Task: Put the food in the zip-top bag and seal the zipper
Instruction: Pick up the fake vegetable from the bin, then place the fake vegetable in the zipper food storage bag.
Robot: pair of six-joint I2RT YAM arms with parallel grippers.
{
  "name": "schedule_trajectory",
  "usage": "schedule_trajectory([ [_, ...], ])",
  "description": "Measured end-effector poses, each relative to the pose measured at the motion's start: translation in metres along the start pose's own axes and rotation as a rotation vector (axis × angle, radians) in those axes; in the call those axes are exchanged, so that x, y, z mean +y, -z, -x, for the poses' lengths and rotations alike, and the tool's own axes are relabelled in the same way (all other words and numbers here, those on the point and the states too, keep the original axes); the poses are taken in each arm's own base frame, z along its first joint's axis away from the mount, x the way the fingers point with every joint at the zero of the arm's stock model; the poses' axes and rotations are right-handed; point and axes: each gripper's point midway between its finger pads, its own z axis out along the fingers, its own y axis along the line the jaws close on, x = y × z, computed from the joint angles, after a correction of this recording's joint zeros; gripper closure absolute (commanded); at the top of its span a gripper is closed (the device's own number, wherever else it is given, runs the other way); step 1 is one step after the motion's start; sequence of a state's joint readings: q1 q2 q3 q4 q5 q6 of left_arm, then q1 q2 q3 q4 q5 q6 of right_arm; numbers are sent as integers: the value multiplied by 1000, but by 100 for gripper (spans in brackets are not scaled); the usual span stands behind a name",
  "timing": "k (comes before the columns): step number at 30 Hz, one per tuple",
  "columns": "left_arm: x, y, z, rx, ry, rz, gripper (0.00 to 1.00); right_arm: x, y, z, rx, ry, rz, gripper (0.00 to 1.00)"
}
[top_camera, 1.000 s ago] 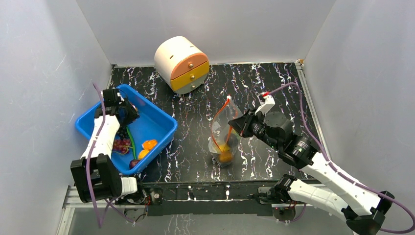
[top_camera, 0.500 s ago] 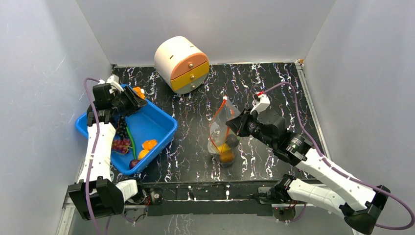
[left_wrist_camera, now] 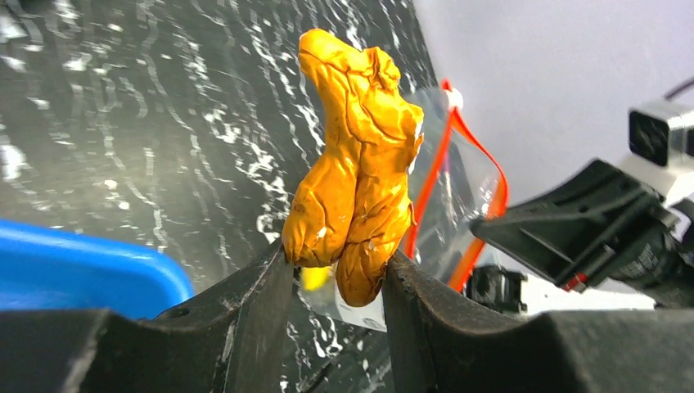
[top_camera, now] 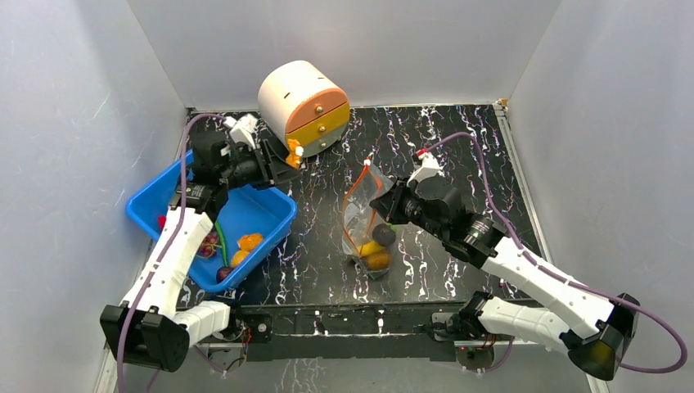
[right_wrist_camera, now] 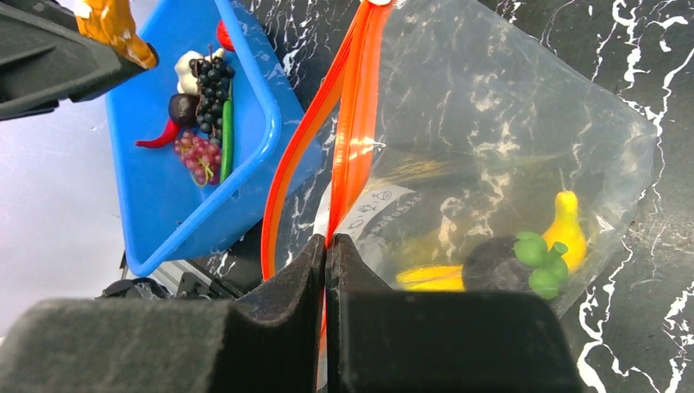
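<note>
My left gripper is shut on a wrinkled orange food piece and holds it in the air between the blue bin and the zip-top bag. My right gripper is shut on one side of the bag's red-orange zipper and holds the clear bag upright with its mouth open. Inside the bag lie a yellow banana, a dark fruit with a green cap and a yellow-orange piece. More food lies in the bin: dark grapes, red grapes, orange pieces.
A round cream drawer unit with orange and yellow drawers stands at the back, close behind my left gripper. The blue bin sits at the table's left side against the wall. White walls close the table on three sides.
My left gripper has lifted the orange piece out of the bin and carried it right, toward the bag. My right gripper has shifted the bag slightly left.
</note>
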State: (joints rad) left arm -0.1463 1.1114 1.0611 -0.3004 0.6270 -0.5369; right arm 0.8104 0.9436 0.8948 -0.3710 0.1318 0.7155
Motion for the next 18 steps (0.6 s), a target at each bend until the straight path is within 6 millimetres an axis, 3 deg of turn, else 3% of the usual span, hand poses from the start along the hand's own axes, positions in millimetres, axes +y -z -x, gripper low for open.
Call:
schedule_trajectory([
  [9,-59,-19,-36,131,-34,-214,58,5,-7,0,5,-9,14,100],
  [12,-83,-22,-57,188,-42,-315,57,8,-11,1,7,-12,20,100],
  [18,-106,-25,-90,298,-46,-401,55,13,-18,2,15,-17,26,100],
])
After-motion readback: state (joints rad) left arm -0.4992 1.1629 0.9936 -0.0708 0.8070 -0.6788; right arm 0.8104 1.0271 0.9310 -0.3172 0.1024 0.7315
